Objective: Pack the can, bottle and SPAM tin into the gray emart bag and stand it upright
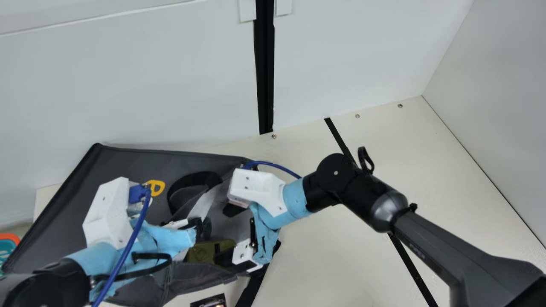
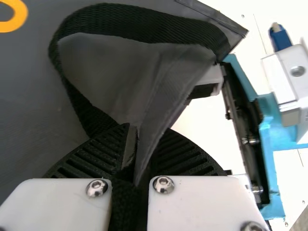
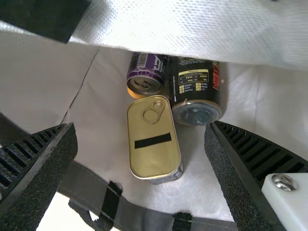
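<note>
Gray emart bag (image 1: pixel 136 166) is laid on its side along the tabletop's far edge, toward the far left corner. At the main view's left border, an orange and teal item (image 1: pixel 7 245) is partly cut off. Above the bag the left gripper (image 1: pixel 197 226) is held, with its two fingers pressed together on a fold of gray cloth and black webbing. A yellow mark (image 1: pixel 156 187) is carried by the gray face beside a black strap loop (image 2: pixel 130 21), by which part of the bag is overhung. Near the tabletop's near edge, a dark printed item (image 1: pixel 209 301) is seen, partly cut off.

Inside the bag, on pale lining, a can (image 3: pixel 147 72) in purple, with a barcode label, is placed beside a black bottle (image 3: pixel 196 89), on which a yellow-framed panel of small print and a red stripe are borne. Close by them the SPAM tin (image 3: pixel 153 137) is laid, its gold pull-tab lid crossed by a black bar. By the right gripper (image 1: pixel 231 234), reached over the bag, nothing is gripped; its fingers are spread wide. Farther right, the tabletop is crossed by a black strip (image 1: pixel 411 262).
</note>
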